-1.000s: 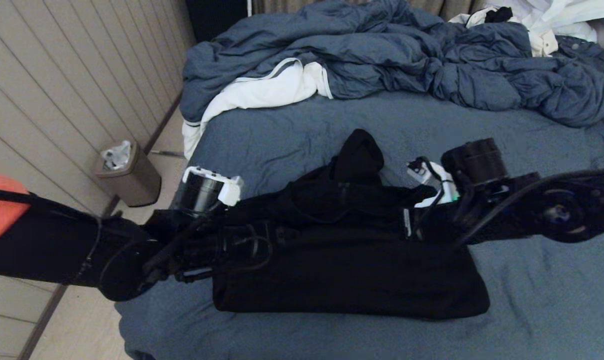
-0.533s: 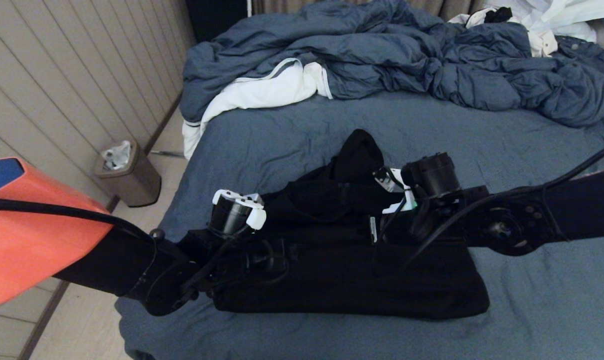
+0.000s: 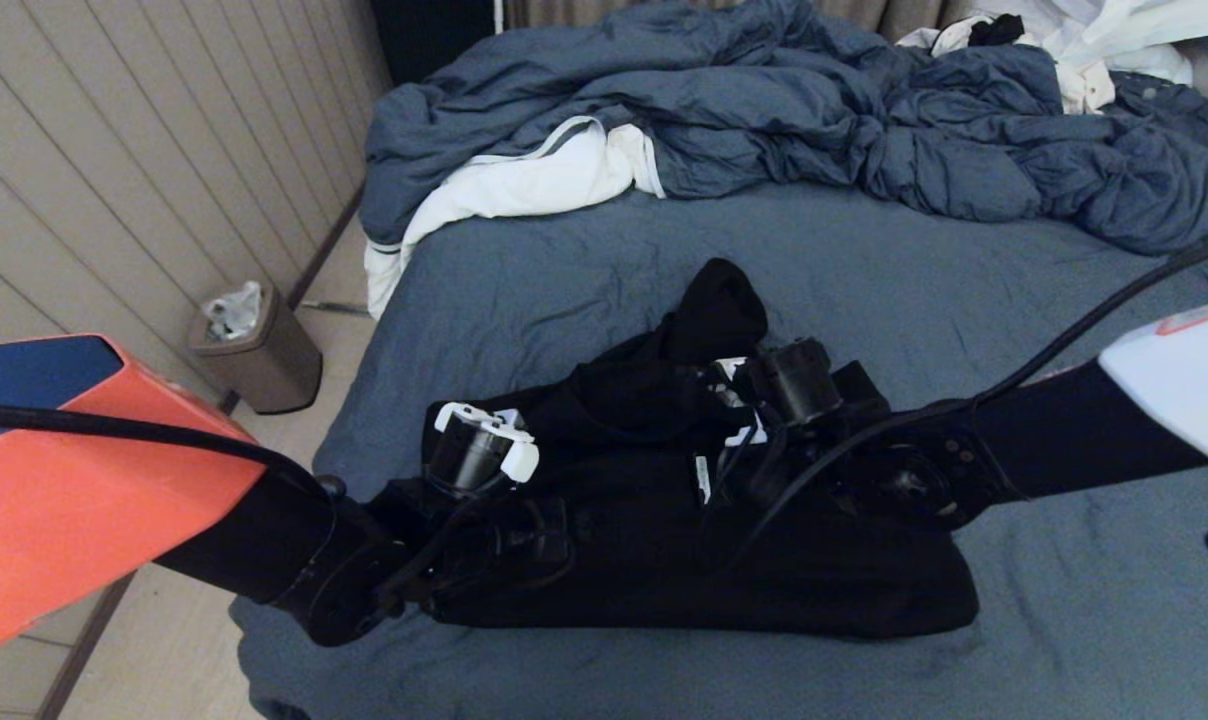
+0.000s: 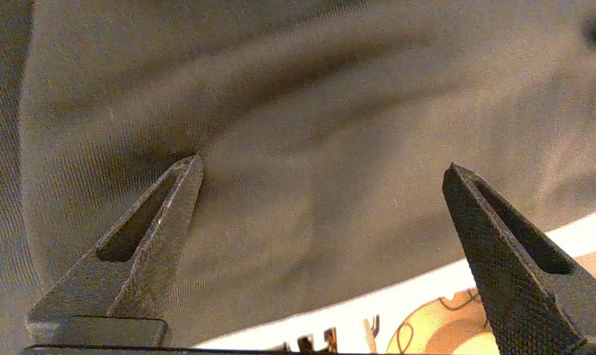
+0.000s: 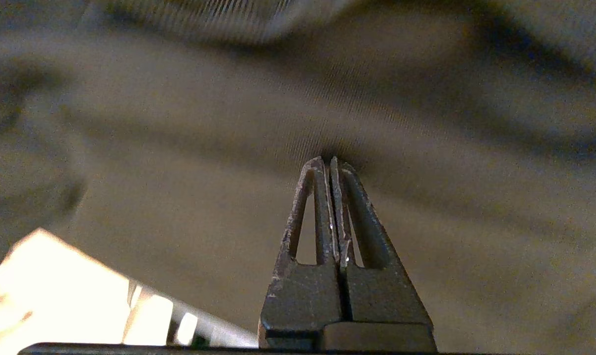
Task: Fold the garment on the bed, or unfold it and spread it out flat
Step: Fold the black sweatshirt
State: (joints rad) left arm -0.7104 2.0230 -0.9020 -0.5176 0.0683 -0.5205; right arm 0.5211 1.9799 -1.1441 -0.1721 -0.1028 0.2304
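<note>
The garment [image 3: 764, 590] is a black hooded sweatshirt lying in a folded, roughly rectangular bundle near the front of the bed [image 3: 584, 270], with a bunched part [image 3: 719, 305] sticking out towards the far side. Both arms reach in over it from the sides. My left gripper [image 4: 322, 166] stands wide open over the garment's left part, and one fingertip [image 4: 192, 170] dents the fabric [image 4: 327, 98]. Over the garment's middle, my right gripper [image 5: 330, 160] is shut, its tips pressed against the fabric [image 5: 179, 172]. Nothing shows between its fingers.
A crumpled blue-grey duvet [image 3: 764, 110] with white lining [image 3: 534, 185] fills the far side of the bed. White clothing [image 3: 1104, 40] lies at the far right. A small bin [image 3: 254, 350] stands on the floor by the panelled wall, left of the bed.
Both arms have moved inward over the garment: the right arm to the left towards its middle, the left arm to the right. The garment has kept its shape.
</note>
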